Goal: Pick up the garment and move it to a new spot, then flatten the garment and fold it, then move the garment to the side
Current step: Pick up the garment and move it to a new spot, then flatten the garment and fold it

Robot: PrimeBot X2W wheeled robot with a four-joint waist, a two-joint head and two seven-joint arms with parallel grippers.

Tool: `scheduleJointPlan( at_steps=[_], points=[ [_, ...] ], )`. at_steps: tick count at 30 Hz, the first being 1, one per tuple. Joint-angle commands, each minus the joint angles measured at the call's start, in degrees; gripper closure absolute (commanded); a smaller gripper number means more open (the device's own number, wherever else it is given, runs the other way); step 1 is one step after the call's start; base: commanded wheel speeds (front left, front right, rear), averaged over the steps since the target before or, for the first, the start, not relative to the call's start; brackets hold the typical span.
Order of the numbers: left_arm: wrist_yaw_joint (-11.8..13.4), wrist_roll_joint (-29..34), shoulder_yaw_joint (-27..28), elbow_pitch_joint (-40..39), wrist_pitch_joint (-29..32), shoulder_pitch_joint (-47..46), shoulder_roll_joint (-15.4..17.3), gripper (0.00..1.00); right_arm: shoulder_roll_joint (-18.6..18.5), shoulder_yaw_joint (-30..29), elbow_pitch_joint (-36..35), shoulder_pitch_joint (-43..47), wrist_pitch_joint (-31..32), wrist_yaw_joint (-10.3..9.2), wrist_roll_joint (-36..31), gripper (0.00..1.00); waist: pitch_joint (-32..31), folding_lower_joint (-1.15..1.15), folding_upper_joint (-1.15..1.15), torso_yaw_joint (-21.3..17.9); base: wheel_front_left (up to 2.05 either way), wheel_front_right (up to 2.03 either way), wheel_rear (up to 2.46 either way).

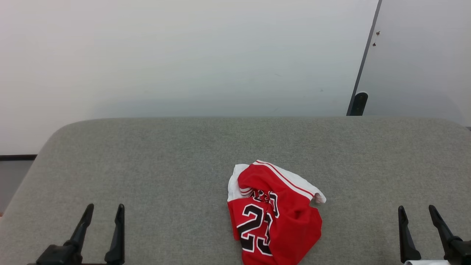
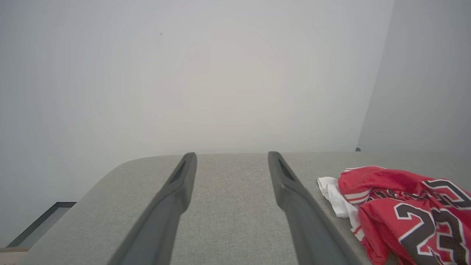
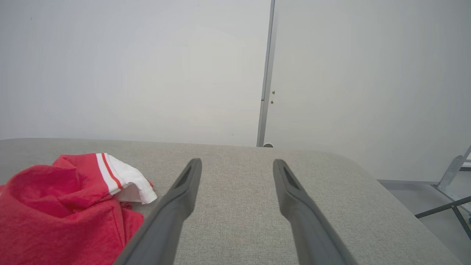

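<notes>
The garment (image 1: 276, 215) is a red jersey with white sleeves and black white-outlined numbers, lying crumpled near the front middle of the grey fabric table (image 1: 184, 154). It also appears at the right of the left wrist view as the garment (image 2: 401, 206) and at the left of the right wrist view as the garment (image 3: 66, 209). My left gripper (image 1: 105, 211) stands open at the lower left, well away from the cloth. At the lower right my right gripper (image 1: 417, 211) is open too, apart from the jersey. Both hold nothing.
A pale wall rises behind the table, with a dark vertical seam (image 1: 364, 62) at the right. Beyond the table's right edge a metal frame (image 3: 450, 191) stands on the floor. Bare grey tabletop stretches left, right and behind the jersey.
</notes>
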Motion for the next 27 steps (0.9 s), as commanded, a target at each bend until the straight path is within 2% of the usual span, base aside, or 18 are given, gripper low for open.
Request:
scheduleJointPlan(
  at_steps=[1,8,15,22,27],
  points=[
    [-0.31,0.42,0.29,-0.32,-0.05,0.4,-0.25,0.0,0.28,0.08,-0.26,0.78,-0.05,-0.06,-0.36,0.0,0.0,0.0,0.0,0.01,0.0,0.0,0.0],
    [-0.44,1.02,-0.48,0.1,-0.04,-0.37,-0.84,0.0,0.54,1.4,0.13,1.07,-0.05,-0.06,-0.19,0.0,-0.01,0.0,0.0,1.45,0.0,0.0,0.0],
    [-0.42,0.41,1.05,0.16,-0.04,-0.83,0.17,0.0,0.89,6.99,0.33,0.36,-0.05,-0.06,-0.17,0.0,-0.45,0.0,0.0,5.83,0.0,0.0,0.0],
    [-0.43,-0.64,0.68,0.36,-0.04,-1.56,0.93,0.0,0.68,8.78,2.65,-1.12,-0.05,-0.06,0.56,0.0,-0.62,0.0,0.0,9.87,0.0,0.0,0.0],
    [-0.43,-1.86,-2.75,1.96,-0.04,-2.89,1.11,0.0,-1.32,9.23,5.19,-4.59,5.41,-0.06,2.17,0.0,-0.09,0.0,0.0,12.16,0.0,0.0,0.0]
  ],
)
